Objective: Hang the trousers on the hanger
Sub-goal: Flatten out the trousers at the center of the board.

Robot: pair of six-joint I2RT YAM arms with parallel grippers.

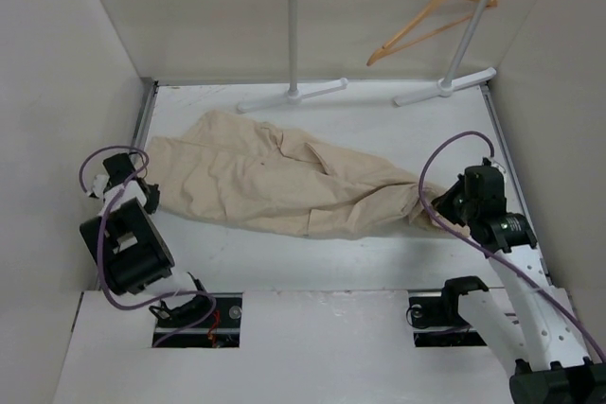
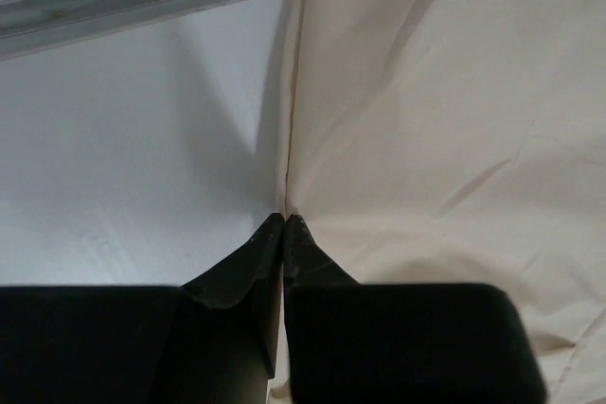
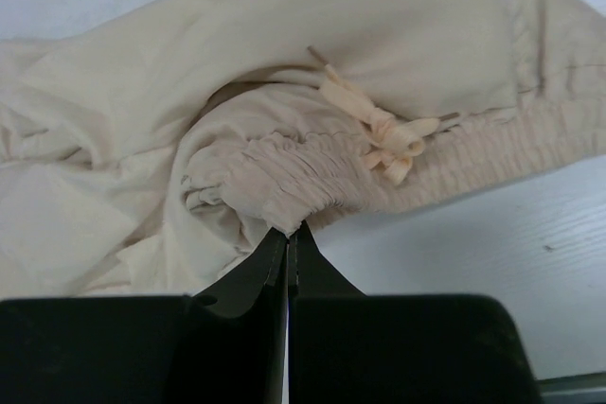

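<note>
- Pinching the trousers (image 1: 275, 182) at their left edge, left gripper (image 2: 285, 218) — jaws fully closed.
- Right gripper (image 3: 288, 230) closed on bunched elastic waistband (image 3: 284, 172), just beside the drawstring bow (image 3: 383, 134).
- Trousers lie spread across the table (image 1: 379, 253); hanger (image 1: 426, 21) hangs on the white rack (image 1: 294, 35), well apart.

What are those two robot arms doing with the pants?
They are working on spreading the trousers flat on the table. The trousers lie spread across the table. The right gripper is shut on the stretchy waistband at one end. The left gripper is shut at the cloth's edge at the other end, though I cannot tell if it caught any cloth. The hanger hangs on the white rack at the back, with nothing on it yet.
</note>
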